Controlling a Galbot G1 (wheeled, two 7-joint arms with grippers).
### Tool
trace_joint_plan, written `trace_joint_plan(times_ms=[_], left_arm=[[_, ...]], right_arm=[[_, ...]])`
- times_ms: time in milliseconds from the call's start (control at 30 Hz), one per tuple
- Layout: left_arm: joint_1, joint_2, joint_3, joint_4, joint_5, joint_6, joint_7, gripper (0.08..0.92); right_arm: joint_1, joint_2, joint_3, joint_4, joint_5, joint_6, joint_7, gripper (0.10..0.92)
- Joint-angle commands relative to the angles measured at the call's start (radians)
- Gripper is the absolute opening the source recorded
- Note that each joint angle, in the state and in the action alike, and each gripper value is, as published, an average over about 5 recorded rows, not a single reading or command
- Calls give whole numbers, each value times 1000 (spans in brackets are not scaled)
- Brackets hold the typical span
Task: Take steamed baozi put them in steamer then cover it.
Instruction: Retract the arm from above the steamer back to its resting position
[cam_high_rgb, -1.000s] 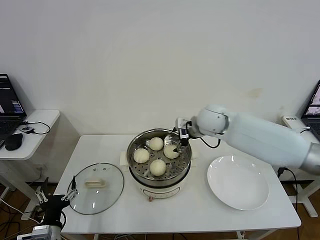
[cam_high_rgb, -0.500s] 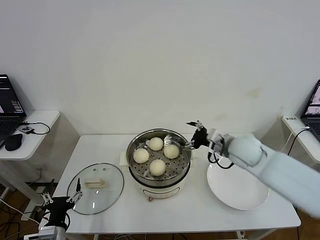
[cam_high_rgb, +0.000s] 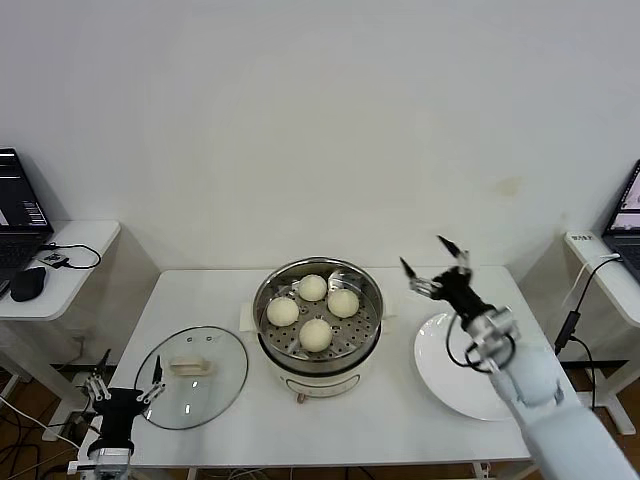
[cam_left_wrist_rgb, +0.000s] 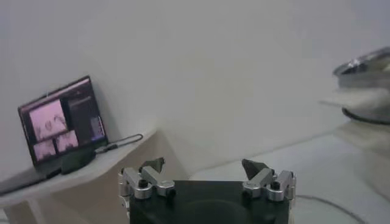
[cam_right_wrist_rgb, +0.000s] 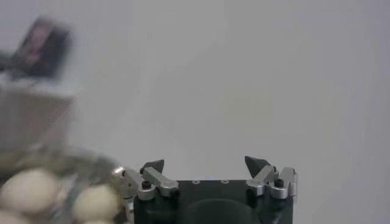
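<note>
Several cream-white baozi (cam_high_rgb: 316, 334) sit on the perforated tray inside the shiny steamer (cam_high_rgb: 268, 345) at the middle of the white table; two of these baozi (cam_right_wrist_rgb: 30, 189) show blurred in the right wrist view. The glass cover (cam_high_rgb: 215, 385) lies flat on the table left of the steamer, its cream handle (cam_high_rgb: 190, 367) up. My right gripper (cam_high_rgb: 437, 265) (cam_right_wrist_rgb: 204, 163) hangs open and empty in the air to the right of the steamer. My left gripper (cam_high_rgb: 125, 392) (cam_left_wrist_rgb: 204, 164) is open and empty, low at the table's front left corner, beside the cover.
A flat white plate (cam_high_rgb: 440, 370) lies right of the steamer, under my right forearm. A side table (cam_high_rgb: 75, 250) with a laptop (cam_high_rgb: 15, 215) and mouse (cam_high_rgb: 27, 283) stands at the left. Another laptop (cam_high_rgb: 628, 210) is at the far right. A wall is close behind.
My right gripper has drawn back from the steamer's far right rim, moving right and up to above the plate's edge. My left gripper has sunk slightly lower and right.
</note>
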Motion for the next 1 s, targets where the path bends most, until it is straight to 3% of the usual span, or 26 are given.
trace_joint_plan(times_ms=[33,300,633,1000], left_arm=[[-31,85,-43,196,770,-87,-29,823],[29,109,-8,236,982,-94,-34,823],[-95,104,66,273,1033,-85,-22,823],[-201,146,121,333,1002,-67,-1,823]], right_arm=[[-391,279,458,12,-143,194,-14,823],[-410,307,481,-28,-156,237,-14,823],[-403,325,473,-45,-163,240,-13,823],[-434,347,479,-43,-174,249,-12,823]])
